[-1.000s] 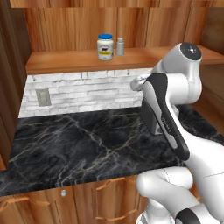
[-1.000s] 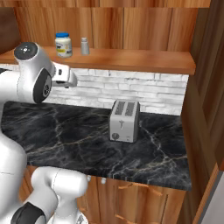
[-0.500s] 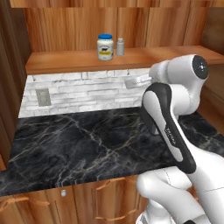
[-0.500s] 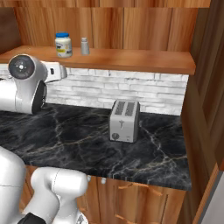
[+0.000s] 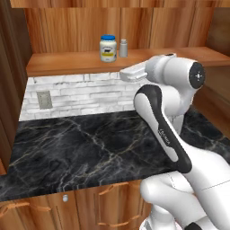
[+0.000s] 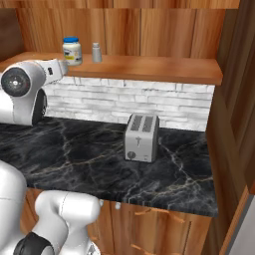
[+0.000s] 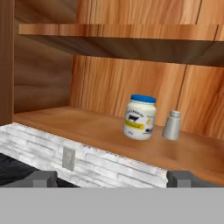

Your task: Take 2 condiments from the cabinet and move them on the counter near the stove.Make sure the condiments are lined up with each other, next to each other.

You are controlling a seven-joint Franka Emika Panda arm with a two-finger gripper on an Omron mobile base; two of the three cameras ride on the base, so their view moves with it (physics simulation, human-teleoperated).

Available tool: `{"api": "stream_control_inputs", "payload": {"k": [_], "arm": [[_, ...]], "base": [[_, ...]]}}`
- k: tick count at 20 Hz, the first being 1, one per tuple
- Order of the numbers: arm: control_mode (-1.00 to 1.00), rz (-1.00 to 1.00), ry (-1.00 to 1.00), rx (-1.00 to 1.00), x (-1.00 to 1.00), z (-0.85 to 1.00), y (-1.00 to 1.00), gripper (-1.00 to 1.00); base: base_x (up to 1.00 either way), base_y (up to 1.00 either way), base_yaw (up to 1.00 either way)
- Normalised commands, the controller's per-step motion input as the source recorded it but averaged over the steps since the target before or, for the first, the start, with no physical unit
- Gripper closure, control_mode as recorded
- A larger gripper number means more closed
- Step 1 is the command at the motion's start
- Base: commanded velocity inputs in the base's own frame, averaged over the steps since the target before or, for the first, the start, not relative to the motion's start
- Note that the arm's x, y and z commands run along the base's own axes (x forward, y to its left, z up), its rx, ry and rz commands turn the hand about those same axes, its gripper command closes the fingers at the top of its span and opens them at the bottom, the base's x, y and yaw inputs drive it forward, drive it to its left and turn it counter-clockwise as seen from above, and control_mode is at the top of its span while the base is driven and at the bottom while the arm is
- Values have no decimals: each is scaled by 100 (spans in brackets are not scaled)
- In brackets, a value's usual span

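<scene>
On the cabinet's plank shelf (image 5: 63,64) a cream jar with a blue lid (image 5: 108,48) stands upright, and a slim grey shaker (image 5: 123,48) stands just to its right, apart from it. The right base view shows the jar (image 6: 72,51) and shaker (image 6: 96,52) too. My gripper (image 5: 123,75) hangs in front of the shelf edge, about level with it, short of both condiments. In the hand view the jar (image 7: 140,117) and shaker (image 7: 171,125) sit ahead on the shelf (image 7: 87,127), with the gripper (image 7: 111,179) open and nothing between its fingertips (image 7: 41,178). The stove is out of view.
A black marble counter (image 5: 67,148) runs below, backed by a white brick wall with an outlet (image 5: 44,99). A silver toaster (image 6: 141,137) stands on the counter (image 6: 74,149) at the right. Wooden cabinet sides close in on both ends of the shelf.
The hand has risen from the brick wall's height to about that of the shelf edge, and the wrist has swung round. Jar and shaker have not moved.
</scene>
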Motion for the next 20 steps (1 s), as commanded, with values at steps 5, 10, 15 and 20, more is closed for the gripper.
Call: {"api": "stream_control_inputs", "payload": {"k": [5, 10, 15, 20], "arm": [[-100, 0, -8, 0, 22, 32, 0, -100], [-100, 1, -12, 0, -3, 13, 0, -100], [-100, 0, -8, 0, -2, 14, 0, -100], [-100, 0, -4, 0, -3, 1, 0, -100]], "base": [[0, 0, 0], [0, 0, 0], [0, 0, 0], [0, 0, 0]]}}
